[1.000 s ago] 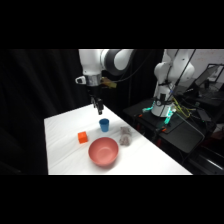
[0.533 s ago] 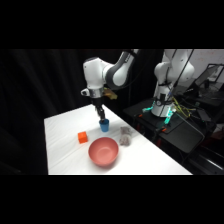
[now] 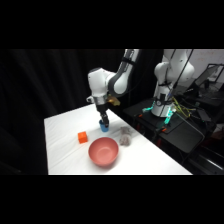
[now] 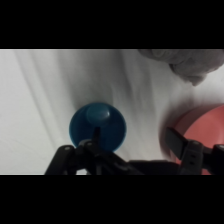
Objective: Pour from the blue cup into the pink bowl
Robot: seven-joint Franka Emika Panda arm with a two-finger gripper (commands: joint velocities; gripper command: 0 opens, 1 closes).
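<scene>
The blue cup (image 3: 104,127) stands upright on the white table, just behind the pink bowl (image 3: 103,151). My gripper (image 3: 103,120) has come down from above and is right on top of the cup. In the wrist view the blue cup (image 4: 97,126) lies below me with its mouth facing up. My gripper (image 4: 136,143) is open. One finger (image 4: 96,136) hangs over the cup's inside and the other stands outside its rim, towards the pink bowl (image 4: 197,131). Nothing is gripped.
An orange cube (image 3: 82,137) sits left of the cup. A grey lumpy object (image 3: 125,136) lies to the right of the cup and bowl, and shows as the grey lump (image 4: 182,62) in the wrist view. A second robot and its stand (image 3: 165,107) are beyond the table's right edge.
The arm has swung lower and the gripper has dropped from above the cup down onto it. The cup, bowl and cube have stayed in place.
</scene>
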